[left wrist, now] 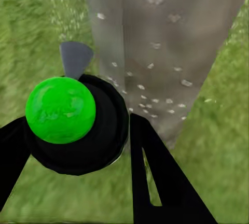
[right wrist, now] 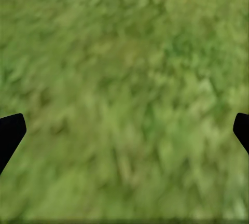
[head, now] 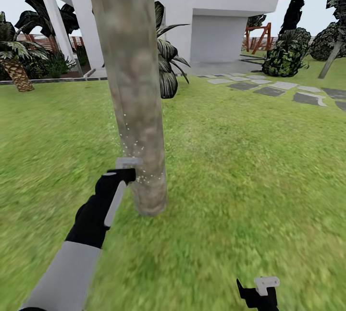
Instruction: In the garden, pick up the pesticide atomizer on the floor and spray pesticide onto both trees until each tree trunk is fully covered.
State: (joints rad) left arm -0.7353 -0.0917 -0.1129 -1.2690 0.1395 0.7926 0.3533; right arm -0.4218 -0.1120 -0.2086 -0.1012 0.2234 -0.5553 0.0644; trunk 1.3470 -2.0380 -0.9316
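A thick, blotchy grey-brown tree trunk (head: 134, 85) rises from the garden grass right in front of me. My left gripper (head: 126, 170) is held low against the trunk's left side. In the left wrist view the left gripper (left wrist: 78, 130) is shut on the pesticide atomizer (left wrist: 61, 109), a black body with a bright green ball and a grey nozzle pointing at the tree trunk (left wrist: 155, 42). Whitish specks of pesticide (head: 129, 150) dot the lower bark and show as pesticide flecks (left wrist: 155, 84) on the trunk. My right gripper (head: 259, 292) hangs open over grass, and the right gripper (right wrist: 124, 130) holds nothing.
A white house (head: 216, 13) stands behind, with grey stepping stones (head: 269, 87) at the right. A dark leafy plant (head: 168, 61) grows just behind the trunk, a bush (head: 286, 54) at far right, a small palm (head: 17, 68) at far left. Lawn spreads all around.
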